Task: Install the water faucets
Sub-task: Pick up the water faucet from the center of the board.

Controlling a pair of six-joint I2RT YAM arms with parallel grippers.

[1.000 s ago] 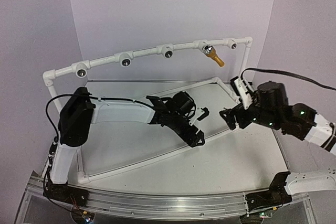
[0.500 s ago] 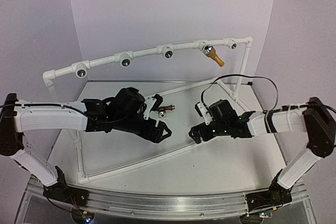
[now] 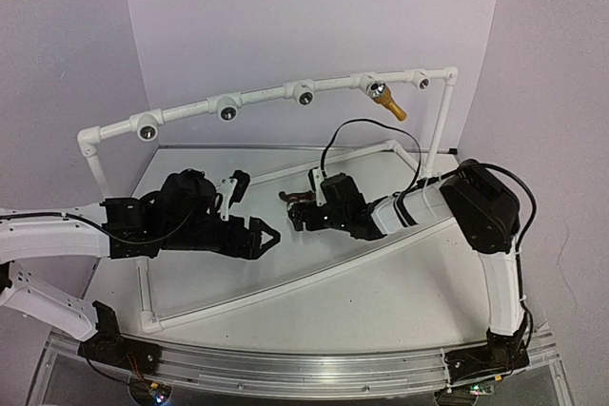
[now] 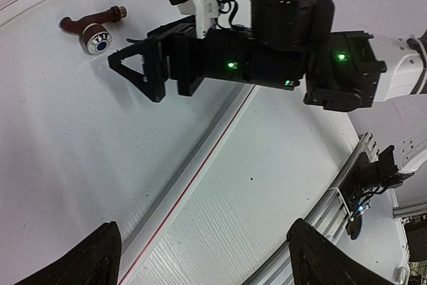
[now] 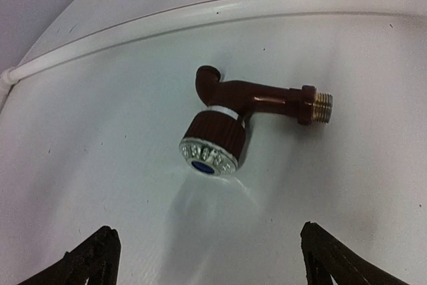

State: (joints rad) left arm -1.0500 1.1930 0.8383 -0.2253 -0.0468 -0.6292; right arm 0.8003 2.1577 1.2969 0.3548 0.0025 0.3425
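Note:
A dark reddish-brown water faucet [image 5: 248, 107] lies on its side on the white table, its ribbed knob with a blue centre turned toward the right wrist camera. My right gripper [image 5: 212, 261] stands open just short of it, with nothing between the fingers. From above, the brown faucet [image 3: 297, 199] shows at the tip of the right gripper [image 3: 296, 215]. A yellow-orange faucet [image 3: 388, 102] sticks out of a socket on the white pipe rail [image 3: 266, 95]. My left gripper [image 3: 262, 238] hangs open and empty over the table, left of the brown faucet [image 4: 90, 28].
Round open sockets [image 3: 228, 112] sit along the raised rail. A low white pipe [image 3: 314, 273] runs diagonally across the table below both grippers. A metal rail [image 3: 285, 368] edges the near side. The right gripper [image 4: 141, 66] shows in the left wrist view.
The right arm swung left across the table and now points at the brown faucet. The left arm drew back to the left, uncovering that faucet.

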